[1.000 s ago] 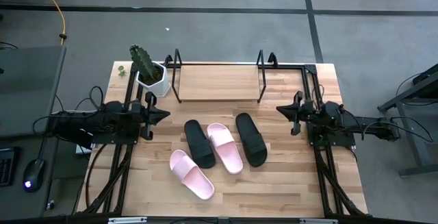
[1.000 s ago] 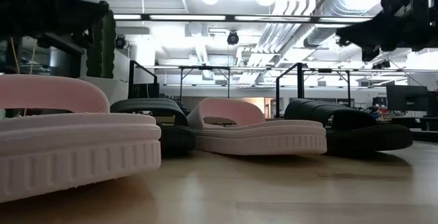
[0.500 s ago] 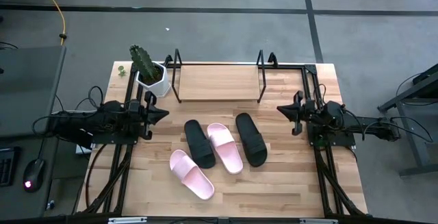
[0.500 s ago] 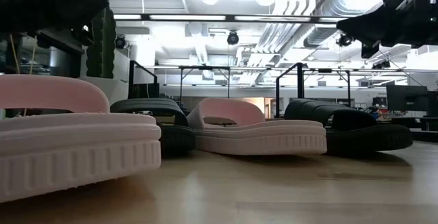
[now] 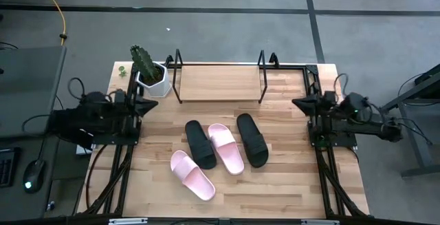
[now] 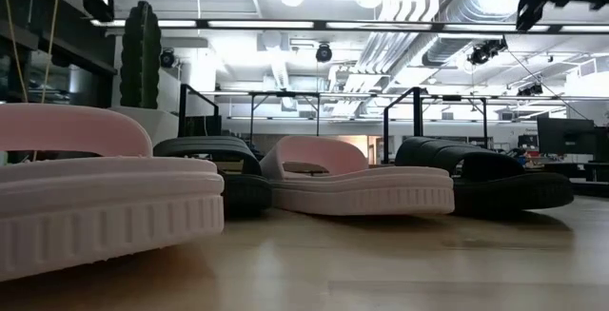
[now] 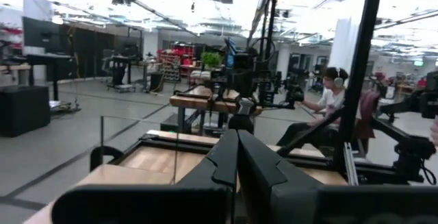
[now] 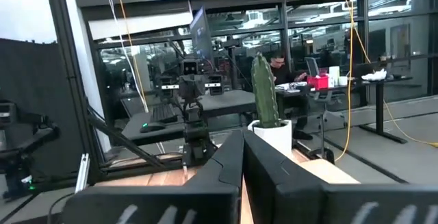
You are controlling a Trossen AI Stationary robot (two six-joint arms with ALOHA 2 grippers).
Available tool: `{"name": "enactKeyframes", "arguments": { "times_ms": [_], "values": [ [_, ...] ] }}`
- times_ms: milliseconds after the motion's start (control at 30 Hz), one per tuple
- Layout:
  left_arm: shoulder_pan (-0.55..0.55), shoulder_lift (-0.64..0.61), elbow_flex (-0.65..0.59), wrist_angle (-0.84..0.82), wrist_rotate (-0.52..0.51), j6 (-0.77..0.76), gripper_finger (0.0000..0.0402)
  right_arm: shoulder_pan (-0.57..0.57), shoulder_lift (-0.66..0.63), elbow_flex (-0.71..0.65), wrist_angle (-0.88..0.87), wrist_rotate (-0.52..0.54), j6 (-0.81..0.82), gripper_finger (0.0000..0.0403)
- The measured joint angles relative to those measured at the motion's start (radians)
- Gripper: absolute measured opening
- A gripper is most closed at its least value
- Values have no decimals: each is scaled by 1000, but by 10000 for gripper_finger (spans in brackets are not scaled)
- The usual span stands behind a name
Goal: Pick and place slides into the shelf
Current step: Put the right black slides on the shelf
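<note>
Four slides lie sole-down mid-table in the high view: a black slide [image 5: 200, 144], a pink slide [image 5: 226, 148], a second black slide [image 5: 252, 140] and a second pink slide [image 5: 192, 175] nearest the front. The shelf [image 5: 218, 82], a black wire frame on a wooden board, stands at the far edge. My left gripper [image 5: 152, 105] hovers at the table's left side, shut [image 7: 237, 136] and touching nothing. My right gripper [image 5: 295, 102] hovers at the right side, shut [image 8: 243, 136] and also holding nothing. In the low view the front pink slide [image 6: 95, 192] fills the left.
A cactus in a white pot [image 5: 152, 77] stands left of the shelf, close to my left gripper. Black arm frames run along both table sides [image 5: 117, 163] [image 5: 328, 163]. Bare wood lies in front of and beside the slides. People sit at desks in the room beyond.
Both arms have drawn back and risen: my left gripper toward the table's left edge, my right gripper toward the right edge, both nearly out of the top of the low view. The slides have stayed where they were.
</note>
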Motion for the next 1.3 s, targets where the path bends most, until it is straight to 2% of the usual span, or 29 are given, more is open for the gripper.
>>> {"name": "enactKeyframes", "arguments": {
  "times_ms": [167, 367, 500, 767, 1067, 1300],
  "values": [
    [0, 82, 150, -97, -15, 0, 1, 0, 1, 117, -76, -1, -11, 0],
    [0, 219, 306, -104, 23, 8, 1, 0, 15, 225, -123, -2, -27, 0],
    [0, 320, 412, -103, 22, 47, 1, 0, 75, 300, -131, -20, -38, 0],
    [0, 528, 644, -122, 23, 82, 1, 0, 314, 534, -227, -47, -75, 0],
    [0, 727, 925, -356, 13, 124, 1, 0, 612, 928, -465, -46, -163, 0],
    [0, 818, 1040, -470, 14, 121, 1, 0, 795, 1167, -650, -46, -204, 0]
  ]
}}
